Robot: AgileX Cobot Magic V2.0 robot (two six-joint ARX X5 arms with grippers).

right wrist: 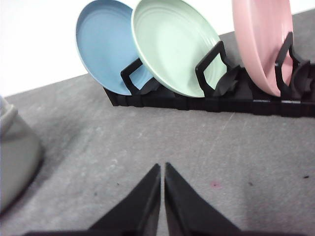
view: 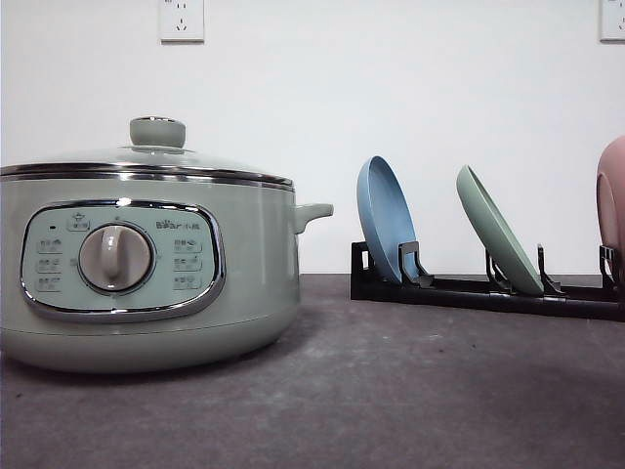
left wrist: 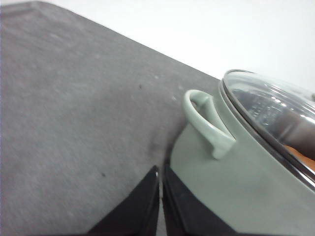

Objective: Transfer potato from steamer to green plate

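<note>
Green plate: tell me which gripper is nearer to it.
Right. The right gripper, shut, hovers over the table facing the green plate in its rack. The left gripper, also shut, is beside the steamer, by its handle.

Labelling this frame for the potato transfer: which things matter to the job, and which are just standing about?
Job:
steamer, its glass lid on
potato, an orange patch under the lid
green plate, in the rack

Bystanders:
blue plate
pink dish
black rack
wall sockets

lidded steamer (view: pixel 146 264), green plate (view: pixel 500 233) (racked upright)
</note>
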